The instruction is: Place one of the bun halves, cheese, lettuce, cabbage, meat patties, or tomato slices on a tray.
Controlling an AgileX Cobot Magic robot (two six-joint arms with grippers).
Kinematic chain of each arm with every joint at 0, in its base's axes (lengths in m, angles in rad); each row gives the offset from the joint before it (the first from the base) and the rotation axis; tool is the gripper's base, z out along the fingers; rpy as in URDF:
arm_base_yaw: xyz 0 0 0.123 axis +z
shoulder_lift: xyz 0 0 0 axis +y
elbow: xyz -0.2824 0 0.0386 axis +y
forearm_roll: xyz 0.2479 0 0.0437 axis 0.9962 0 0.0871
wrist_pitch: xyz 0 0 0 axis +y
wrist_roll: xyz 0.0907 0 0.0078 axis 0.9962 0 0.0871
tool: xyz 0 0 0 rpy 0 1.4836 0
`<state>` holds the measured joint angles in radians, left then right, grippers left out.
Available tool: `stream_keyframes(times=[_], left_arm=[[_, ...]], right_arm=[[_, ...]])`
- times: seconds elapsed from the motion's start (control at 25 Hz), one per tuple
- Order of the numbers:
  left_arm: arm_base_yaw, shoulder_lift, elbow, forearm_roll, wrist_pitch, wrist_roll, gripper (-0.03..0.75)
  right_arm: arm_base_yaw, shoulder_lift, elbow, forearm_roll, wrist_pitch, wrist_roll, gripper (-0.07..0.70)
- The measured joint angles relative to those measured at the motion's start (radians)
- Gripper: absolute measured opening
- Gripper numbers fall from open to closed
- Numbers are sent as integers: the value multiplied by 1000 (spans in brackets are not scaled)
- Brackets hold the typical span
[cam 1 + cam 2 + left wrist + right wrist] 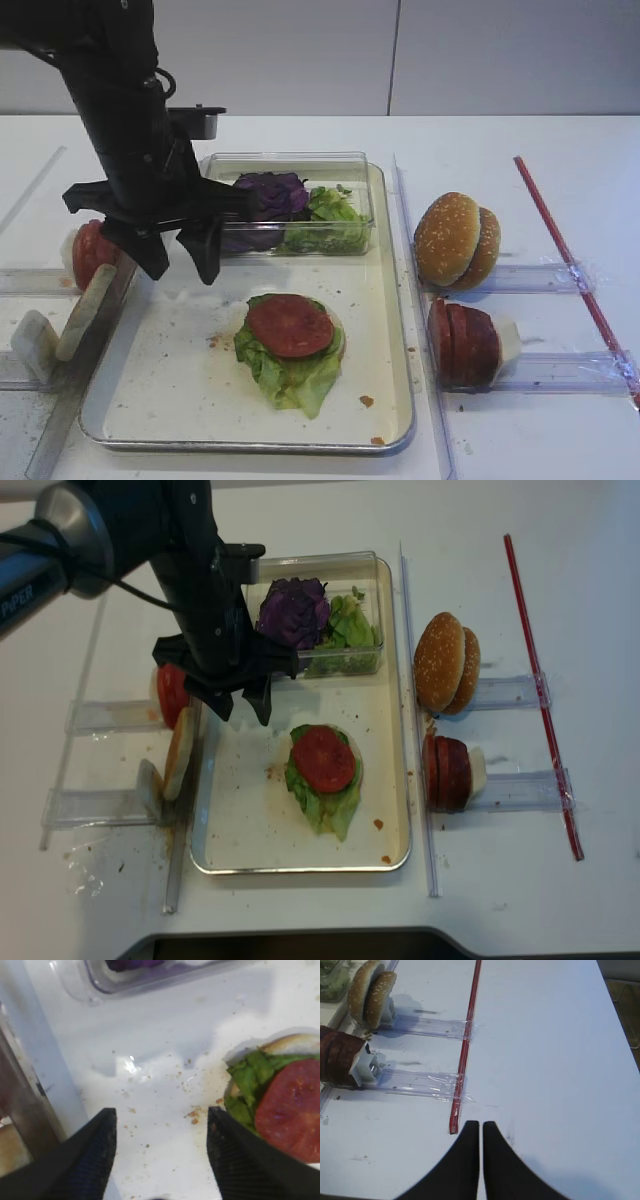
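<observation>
Lettuce (285, 370) underlies one of the tomato slices (290, 325) mid-tray (395, 330); left gripper (178, 262), fingers apart (empty), hovers at ten o'clock, likely released.

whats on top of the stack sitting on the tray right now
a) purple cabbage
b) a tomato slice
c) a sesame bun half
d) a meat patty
b: a thin bright red tomato slice lies flat on the lettuce in the middle of the tray, while the cabbage sits in the clear box and the other bun halves and meat patties stand on racks off the tray.
</observation>
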<state>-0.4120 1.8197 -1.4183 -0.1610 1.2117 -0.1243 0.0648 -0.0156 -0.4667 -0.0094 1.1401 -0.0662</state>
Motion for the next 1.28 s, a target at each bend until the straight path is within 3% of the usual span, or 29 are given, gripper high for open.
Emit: stream_keyframes(times=[0.8, 1.28], left_arm=[[7, -104, 0, 161, 9, -24, 384], [155, -174, 4, 161, 13, -22, 385]], right_arm=[[0, 0, 0, 0, 0, 0, 47], [0, 0, 0, 0, 0, 0, 47]])
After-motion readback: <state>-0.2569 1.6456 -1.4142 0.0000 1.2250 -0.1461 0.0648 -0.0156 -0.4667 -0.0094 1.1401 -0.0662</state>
